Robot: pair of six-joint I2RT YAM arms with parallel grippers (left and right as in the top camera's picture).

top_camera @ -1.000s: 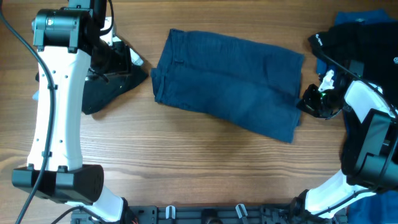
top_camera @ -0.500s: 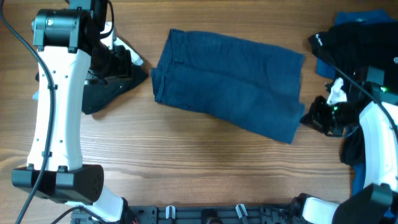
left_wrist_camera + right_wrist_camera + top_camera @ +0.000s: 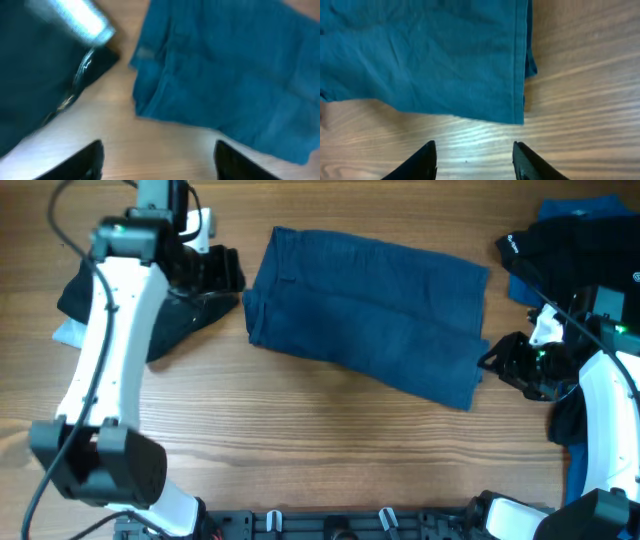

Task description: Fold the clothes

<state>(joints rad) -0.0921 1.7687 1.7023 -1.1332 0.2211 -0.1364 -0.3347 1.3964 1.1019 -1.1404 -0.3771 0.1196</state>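
Observation:
The clothes [image 3: 370,315] are a dark blue garment lying folded into a rough rectangle in the middle of the wooden table, also seen in the left wrist view [image 3: 230,70] and the right wrist view [image 3: 430,55]. My left gripper [image 3: 232,280] hovers just left of its left edge, open [image 3: 159,161] over bare wood; that view is blurred. My right gripper [image 3: 490,361] sits just off the lower right corner, open [image 3: 474,161], with its fingers [image 3: 418,162] apart over bare wood and the hem just ahead of them.
A black bundle [image 3: 170,325] lies under the left arm, with a pale patch [image 3: 70,332] at its far side. A black top with a small white logo [image 3: 560,245] and blue cloth [image 3: 590,205] are piled at the back right.
The right gripper has opened beside the clothes' lower right corner. The left arm has swung right, bringing its gripper up to the clothes' left edge.

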